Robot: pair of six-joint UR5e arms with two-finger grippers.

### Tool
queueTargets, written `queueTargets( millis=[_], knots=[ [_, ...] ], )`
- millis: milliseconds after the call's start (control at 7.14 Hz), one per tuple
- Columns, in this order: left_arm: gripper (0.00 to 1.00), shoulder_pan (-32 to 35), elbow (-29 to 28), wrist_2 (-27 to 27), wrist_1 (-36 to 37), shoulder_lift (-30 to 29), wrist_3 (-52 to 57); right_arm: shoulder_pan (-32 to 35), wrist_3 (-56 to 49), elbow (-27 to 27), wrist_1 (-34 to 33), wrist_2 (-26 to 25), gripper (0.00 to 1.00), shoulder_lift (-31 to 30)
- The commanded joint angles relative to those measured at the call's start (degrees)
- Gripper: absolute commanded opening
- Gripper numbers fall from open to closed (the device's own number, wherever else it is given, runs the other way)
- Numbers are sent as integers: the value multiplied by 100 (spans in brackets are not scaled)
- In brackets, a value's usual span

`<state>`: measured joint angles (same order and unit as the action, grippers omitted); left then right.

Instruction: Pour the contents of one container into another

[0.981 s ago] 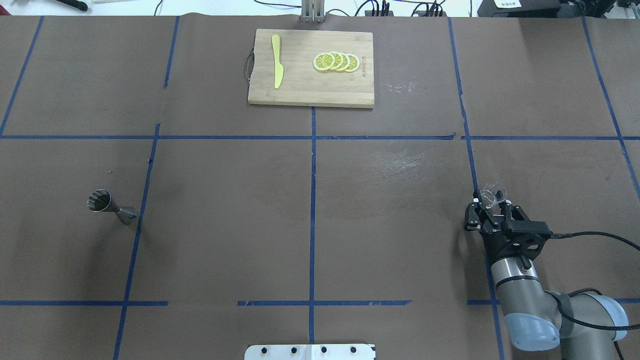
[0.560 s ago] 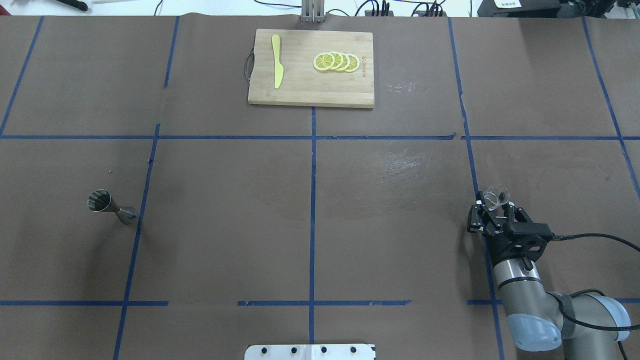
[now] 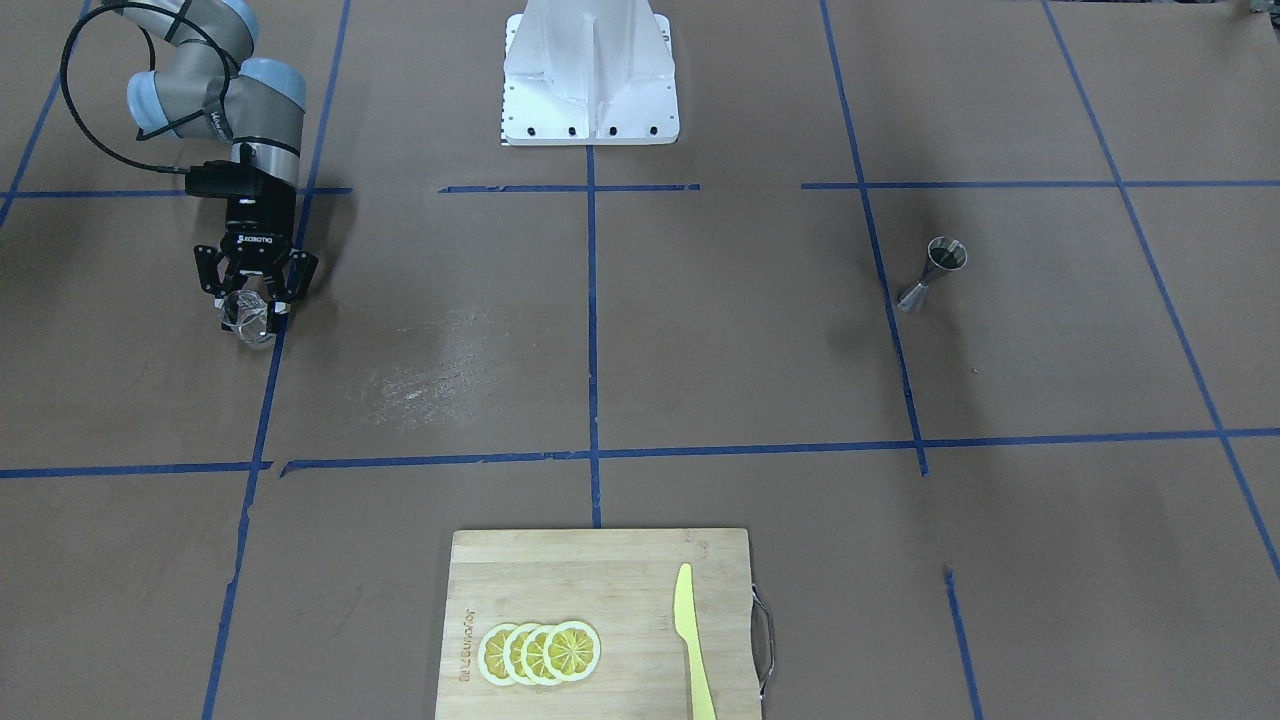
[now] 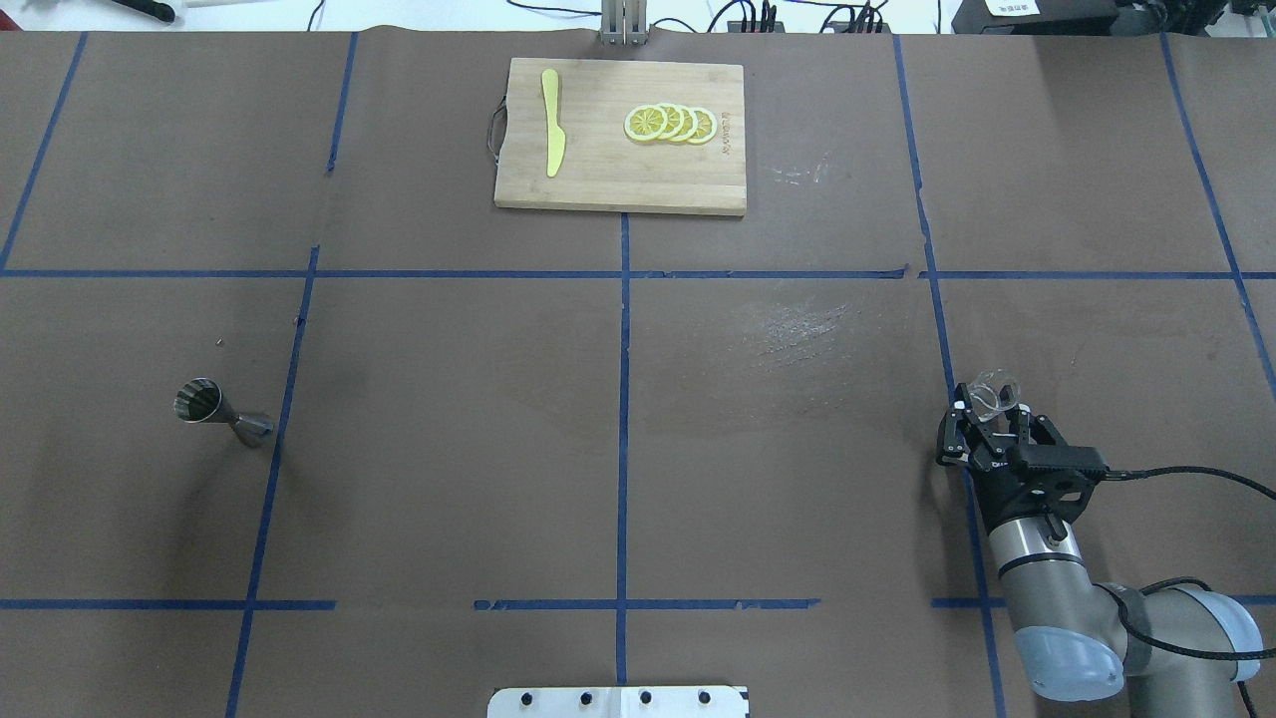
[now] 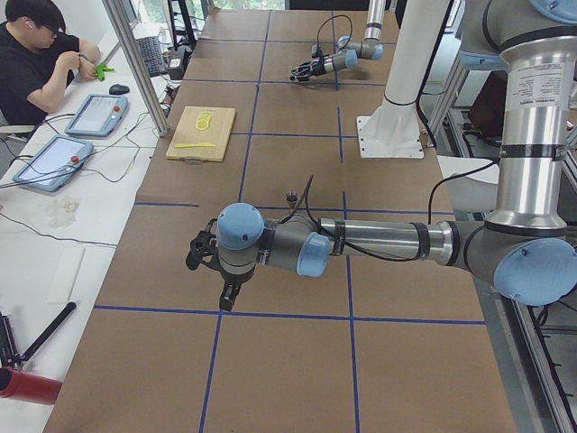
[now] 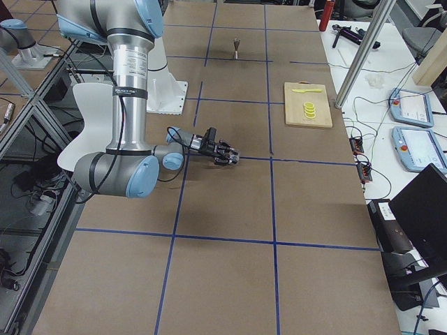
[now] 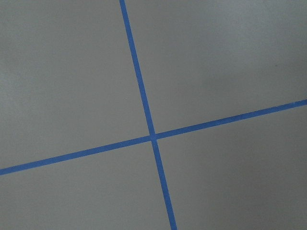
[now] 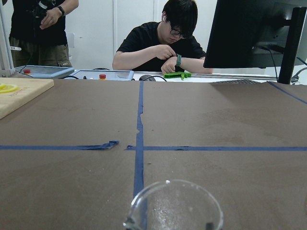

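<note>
The right arm (image 4: 1037,558) and the left arm (image 5: 379,240) are both silvery-grey metal tubes with rounded pale blue joint caps. The black 2-finger right gripper (image 4: 987,411) has white lettering on its body, and a black box-shaped wrist block (image 4: 1057,464) sits behind it. A thin black cable (image 4: 1196,474) loops out from that wrist. The white base plate (image 4: 618,703) shows 4 dark screws.

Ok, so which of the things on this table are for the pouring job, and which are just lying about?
For the job:
- cup, held in the right gripper
- jigger, standing alone on the robot's left side

Lying about:
- cutting board at the far edge
- knife on the board
- lemon slices on the board
</note>
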<state>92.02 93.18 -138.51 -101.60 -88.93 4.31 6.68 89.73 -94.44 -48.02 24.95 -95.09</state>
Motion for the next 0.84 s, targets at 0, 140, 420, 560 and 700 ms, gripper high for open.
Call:
queueTargets(
  millis=[0, 140, 420, 560, 700],
  knots=[
    [100, 0, 7, 0, 0, 7, 0, 0, 0, 4, 3, 1, 54, -1],
    [100, 0, 7, 0, 0, 7, 9, 0, 0, -4, 3, 1, 82, 8],
    [100, 0, 16, 0, 0, 7, 9, -9, 0, -22, 3, 1, 100, 17],
    [100, 0, 7, 0, 0, 7, 9, -9, 0, -31, 3, 1, 100, 17],
    [100, 0, 16, 0, 9, 7, 9, -9, 0, -48, 12, 1, 100, 26]
  ],
)
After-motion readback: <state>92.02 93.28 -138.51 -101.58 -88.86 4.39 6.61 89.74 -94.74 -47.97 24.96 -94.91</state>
